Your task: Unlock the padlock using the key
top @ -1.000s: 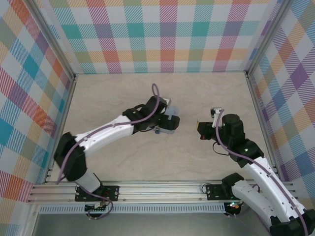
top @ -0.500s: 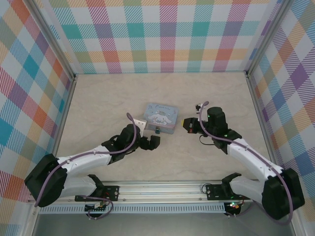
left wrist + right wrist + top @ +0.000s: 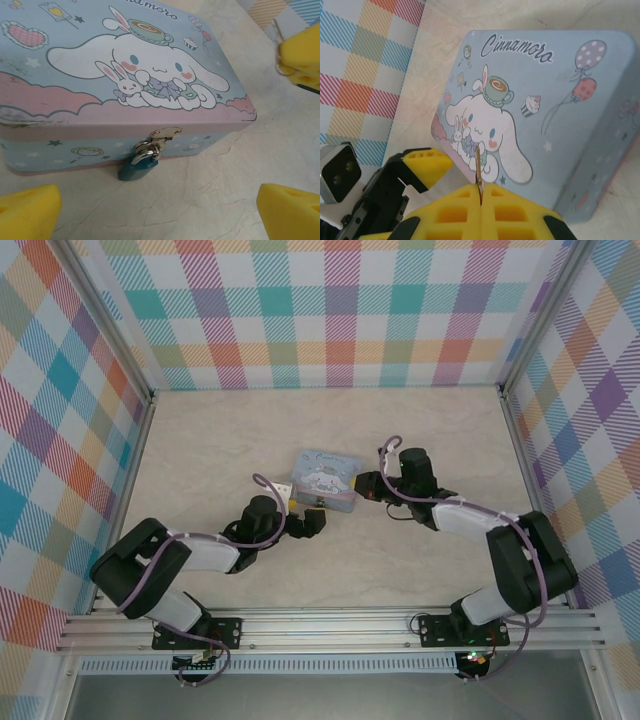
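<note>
Left wrist view looks at the front of the tin (image 3: 125,65). The padlock (image 3: 142,166) hangs from the little clasp (image 3: 164,133) in the middle of that front wall. Its blue body touches the table (image 3: 225,175) just under the tin's edge. The left gripper (image 3: 160,212) sits in front of the tin, spread as wide as it goes, and has hold of nothing. The right gripper (image 3: 481,189) is squeezed tight on the key (image 3: 478,162), and the thin tip pokes out over the tin's lid, near its right end. Trouble could come from the loose padlock. Nothing holds it, so a push from the key may just swing it away or slide the tin. The key is skinny and only a bit of it is pinched, so a bump on the tin could twist it or knock it out. I cannot see the keyhole, so aiming looks hard.
</note>
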Robot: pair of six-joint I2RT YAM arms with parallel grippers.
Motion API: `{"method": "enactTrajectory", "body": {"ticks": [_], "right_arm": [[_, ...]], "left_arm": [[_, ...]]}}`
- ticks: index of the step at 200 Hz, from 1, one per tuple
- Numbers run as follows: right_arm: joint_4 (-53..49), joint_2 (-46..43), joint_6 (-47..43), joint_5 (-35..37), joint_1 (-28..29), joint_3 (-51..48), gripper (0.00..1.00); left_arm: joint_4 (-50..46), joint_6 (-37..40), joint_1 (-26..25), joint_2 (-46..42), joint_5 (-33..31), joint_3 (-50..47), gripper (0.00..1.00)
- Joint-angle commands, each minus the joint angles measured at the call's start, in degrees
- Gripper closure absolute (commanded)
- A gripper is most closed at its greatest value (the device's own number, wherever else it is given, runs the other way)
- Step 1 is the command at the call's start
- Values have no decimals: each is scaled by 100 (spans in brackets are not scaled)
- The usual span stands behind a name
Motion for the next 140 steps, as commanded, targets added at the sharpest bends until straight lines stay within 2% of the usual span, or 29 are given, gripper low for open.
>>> {"method": "enactTrajectory", "body": {"ticks": [1,53,140], "right_arm": [[636,295,131,-260,-8,302,100],[527,903,6,-304,-8,675,100],[301,1362,-43,-300,34,471,100]], "left_arm": [[772,-195,104,310,370,113,0],[935,-336,144,757,448,259,0],[961,-448,223,1255,886,534,0]]}}
